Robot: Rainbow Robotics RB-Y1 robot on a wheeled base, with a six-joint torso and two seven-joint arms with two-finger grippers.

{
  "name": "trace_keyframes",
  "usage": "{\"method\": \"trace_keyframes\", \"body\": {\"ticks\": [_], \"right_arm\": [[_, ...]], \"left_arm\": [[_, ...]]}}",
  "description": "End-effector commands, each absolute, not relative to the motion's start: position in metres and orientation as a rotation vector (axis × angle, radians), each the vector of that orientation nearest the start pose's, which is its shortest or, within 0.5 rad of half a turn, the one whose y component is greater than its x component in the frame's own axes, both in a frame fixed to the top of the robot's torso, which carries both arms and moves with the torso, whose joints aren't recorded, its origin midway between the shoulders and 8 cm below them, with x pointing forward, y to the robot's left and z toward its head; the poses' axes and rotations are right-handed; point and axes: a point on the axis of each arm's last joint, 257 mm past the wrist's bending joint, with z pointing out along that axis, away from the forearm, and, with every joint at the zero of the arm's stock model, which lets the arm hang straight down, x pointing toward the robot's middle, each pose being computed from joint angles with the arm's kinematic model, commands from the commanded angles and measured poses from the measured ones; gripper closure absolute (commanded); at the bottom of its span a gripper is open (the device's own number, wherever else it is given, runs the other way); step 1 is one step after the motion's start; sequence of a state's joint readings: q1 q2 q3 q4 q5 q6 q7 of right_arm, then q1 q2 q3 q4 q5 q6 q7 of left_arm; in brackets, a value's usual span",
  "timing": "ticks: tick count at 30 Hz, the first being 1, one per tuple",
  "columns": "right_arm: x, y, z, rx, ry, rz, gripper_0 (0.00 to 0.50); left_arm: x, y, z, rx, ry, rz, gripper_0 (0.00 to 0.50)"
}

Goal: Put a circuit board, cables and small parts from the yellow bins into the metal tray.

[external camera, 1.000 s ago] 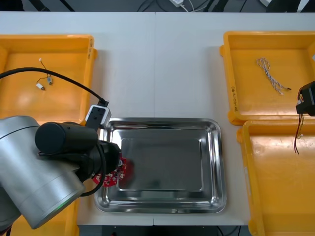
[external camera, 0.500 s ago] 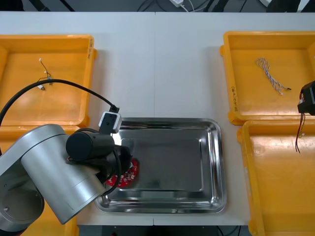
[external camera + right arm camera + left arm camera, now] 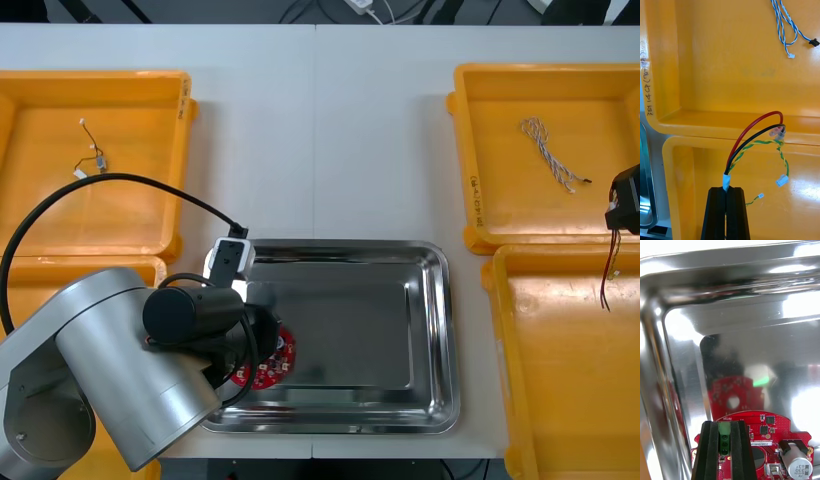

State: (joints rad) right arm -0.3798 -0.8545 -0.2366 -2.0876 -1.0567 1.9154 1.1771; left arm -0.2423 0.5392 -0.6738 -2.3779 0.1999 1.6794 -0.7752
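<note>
My left gripper (image 3: pixel 260 343) is shut on a round red circuit board (image 3: pixel 273 363) and holds it low over the left end of the shiny metal tray (image 3: pixel 430 330). In the left wrist view the fingers (image 3: pixel 710 442) pinch a green connector on the board (image 3: pixel 765 431), and the board's reflection shows in the tray floor (image 3: pixel 752 333). At the right edge, my right gripper (image 3: pixel 624 212) is shut on a red, black and yellow-green cable bundle (image 3: pixel 606 282). In the right wrist view the gripper (image 3: pixel 726 190) holds that cable bundle (image 3: pixel 752 140) over the rims of two bins.
The far right yellow bin (image 3: pixel 480 150) holds a twisted blue and white cable (image 3: pixel 548 152), also in the right wrist view as the blue and white cable (image 3: pixel 784 22). The near right bin (image 3: pixel 560 400) lies under the hanging cable. A thin cable with small white connectors lies in the far left bin (image 3: pixel 150 90).
My left arm has swung right, carrying the circuit board from the tray's left rim to over its floor. The right gripper and its cable have not moved.
</note>
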Motion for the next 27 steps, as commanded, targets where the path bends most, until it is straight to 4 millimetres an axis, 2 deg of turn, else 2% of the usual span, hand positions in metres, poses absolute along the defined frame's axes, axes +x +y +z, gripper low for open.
{"method": "trace_keyframes", "body": {"ticks": [1,8,27], "right_arm": [[0.409,-0.327,-0.098,-0.192,2.620,0.082,0.500],[0.409,-0.326,-0.098,-0.194,2.621,0.083,0.500],[0.408,-0.326,-0.098,-0.192,2.622,0.087,0.500]], "left_arm": [[0.343,0.094,-0.265,0.162,2.536,-0.152,0.500],[0.344,0.098,-0.279,0.160,2.533,-0.150,0.500],[0.335,0.095,-0.288,0.178,2.543,-0.144,0.500]]}}
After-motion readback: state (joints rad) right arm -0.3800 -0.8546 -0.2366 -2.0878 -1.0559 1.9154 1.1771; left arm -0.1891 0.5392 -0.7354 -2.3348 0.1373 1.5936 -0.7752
